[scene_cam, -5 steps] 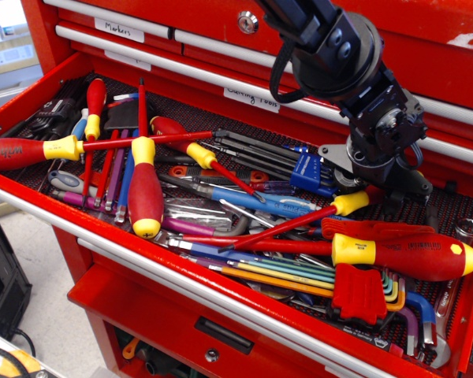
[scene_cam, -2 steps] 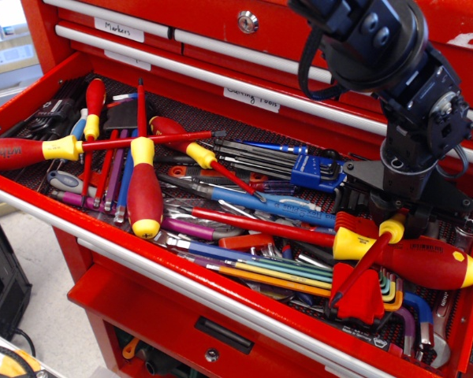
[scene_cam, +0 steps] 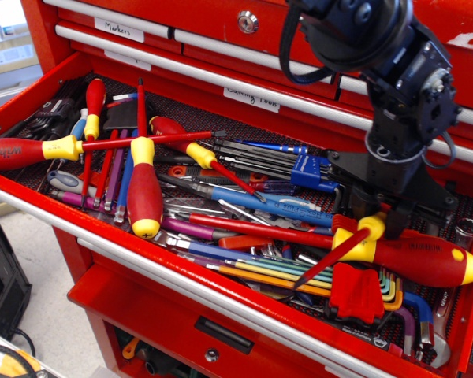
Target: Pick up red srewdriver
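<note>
The red srewdriver (scene_cam: 340, 250) hangs from my gripper (scene_cam: 385, 214) at the right of the open drawer. Its yellow collar sits just below the fingers. Its thin red shaft slants down and left, with the tip over the coloured hex keys (scene_cam: 284, 272). Its handle is hidden between the black fingers. The gripper is shut on it and points down. The collar is just above the fat red-handled screwdriver with a yellow end dot (scene_cam: 426, 261).
The red tool drawer (scene_cam: 181, 283) is full of tools. A stubby red handle with yellow ends (scene_cam: 145, 193) lies at the left. A red "wiha" screwdriver (scene_cam: 20, 152) lies at the far left, blue hex key sets (scene_cam: 311, 169) in the middle, and a red hex key holder (scene_cam: 356, 295) at the front right.
The gripper closed on the screwdriver that lay flat mid-drawer and raised its handle end. The shaft swung from lying flat to slanting steeply; its tip has since shifted left.
</note>
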Robot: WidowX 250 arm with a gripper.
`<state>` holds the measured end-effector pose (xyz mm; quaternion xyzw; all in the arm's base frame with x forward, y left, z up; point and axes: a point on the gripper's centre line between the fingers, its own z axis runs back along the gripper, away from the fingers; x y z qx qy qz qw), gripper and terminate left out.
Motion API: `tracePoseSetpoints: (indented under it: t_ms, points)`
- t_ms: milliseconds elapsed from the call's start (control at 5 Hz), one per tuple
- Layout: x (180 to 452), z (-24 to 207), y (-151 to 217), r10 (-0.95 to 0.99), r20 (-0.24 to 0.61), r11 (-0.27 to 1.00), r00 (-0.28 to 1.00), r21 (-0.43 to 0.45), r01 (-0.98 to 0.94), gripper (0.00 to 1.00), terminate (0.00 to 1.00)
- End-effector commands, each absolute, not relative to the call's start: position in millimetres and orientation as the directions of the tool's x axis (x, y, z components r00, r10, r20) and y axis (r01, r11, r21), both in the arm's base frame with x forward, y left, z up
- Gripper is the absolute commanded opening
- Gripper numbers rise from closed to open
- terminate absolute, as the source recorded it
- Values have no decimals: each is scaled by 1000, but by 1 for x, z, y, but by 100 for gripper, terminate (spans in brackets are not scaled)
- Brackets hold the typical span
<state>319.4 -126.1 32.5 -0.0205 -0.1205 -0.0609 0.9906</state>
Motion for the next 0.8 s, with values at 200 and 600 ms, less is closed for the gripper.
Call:
tracePoseSetpoints:
  t_ms: [200,600]
  points:
    - [313,126,-77,-239,241,962,941,188,196,0,0]
    - [312,149,-56,-299,281,934,912,281,220,0,100]
